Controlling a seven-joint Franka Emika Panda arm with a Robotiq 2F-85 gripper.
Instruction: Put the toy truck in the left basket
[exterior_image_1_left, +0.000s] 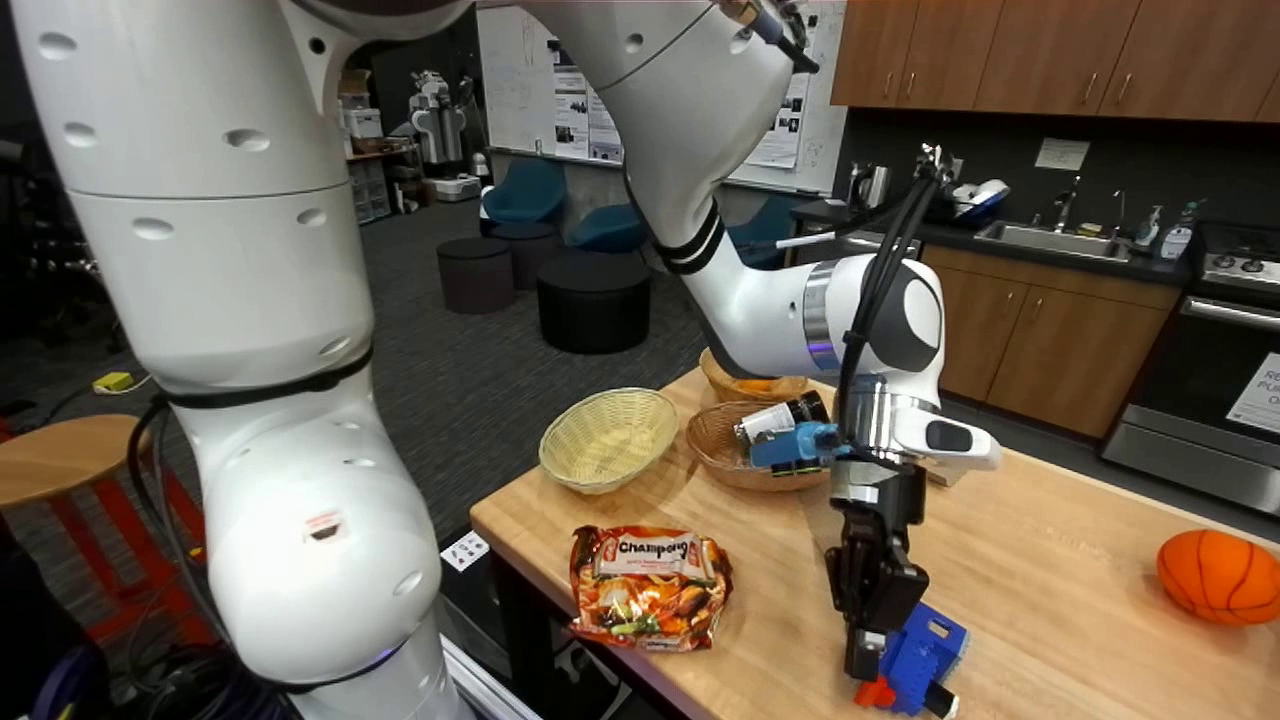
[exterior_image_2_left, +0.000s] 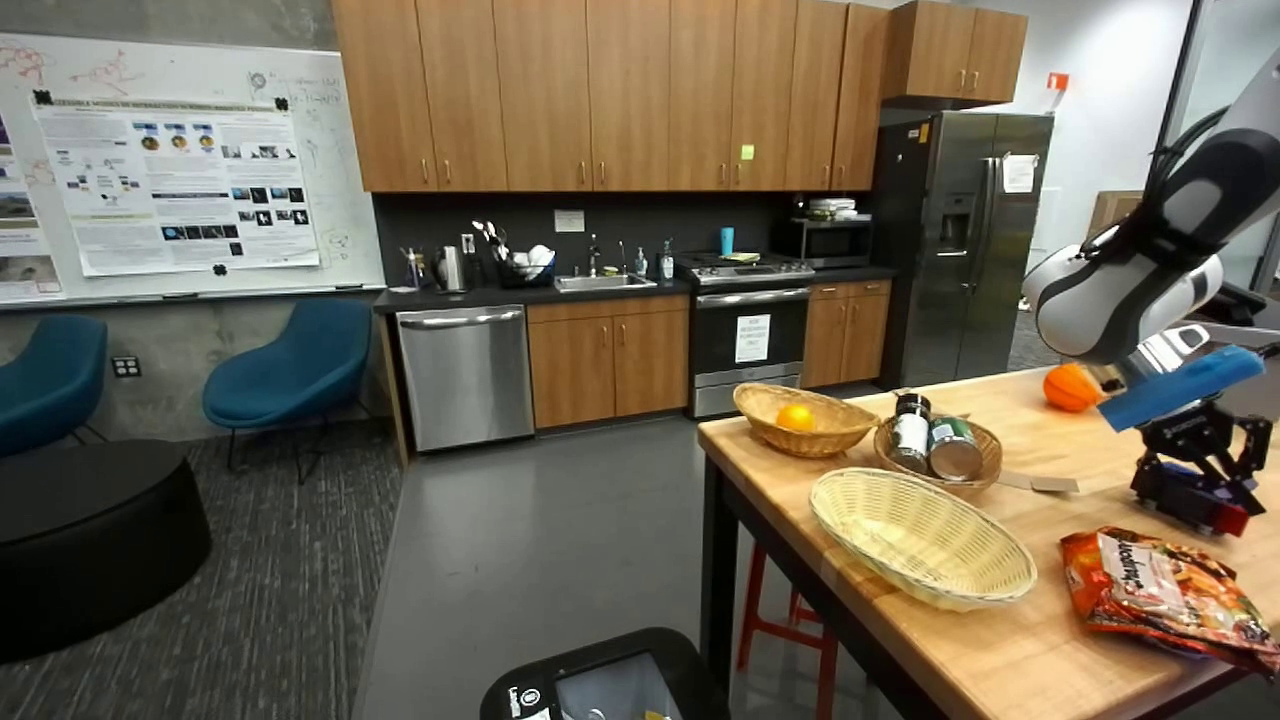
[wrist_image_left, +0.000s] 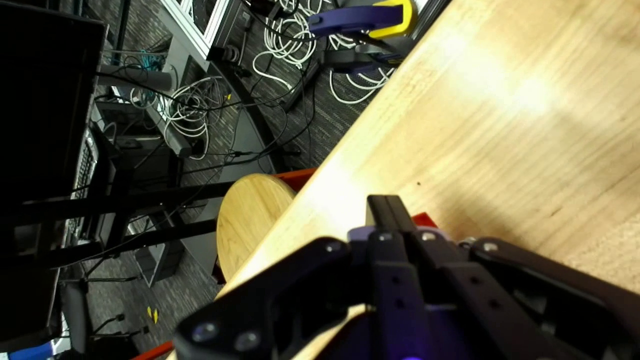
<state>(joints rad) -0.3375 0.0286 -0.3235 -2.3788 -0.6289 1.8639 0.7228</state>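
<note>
The toy truck (exterior_image_1_left: 925, 655), blue with a red part (exterior_image_1_left: 875, 692), sits on the table just beside and under my gripper (exterior_image_1_left: 866, 655). In the wrist view my gripper (wrist_image_left: 384, 200) is shut, its two pads meeting with nothing visible between them. A red corner of the truck (wrist_image_left: 424, 220) peeks out to the right of the fingertips, and the rest of it is mostly covered by the gripper. In an exterior view the truck (exterior_image_2_left: 1185, 495) shows dark beneath the fingers. The left basket (exterior_image_1_left: 608, 440), pale straw, rests at the table's edge, well away from the gripper.
A red noodle bag (exterior_image_1_left: 650, 590) lies between the gripper and the left basket. Beside that basket stands a brown basket (exterior_image_2_left: 985, 455) holding a jar and a can. Behind is another basket (exterior_image_2_left: 760, 405) with an orange fruit. An orange ball (exterior_image_1_left: 1220, 577) lies farther along the table.
</note>
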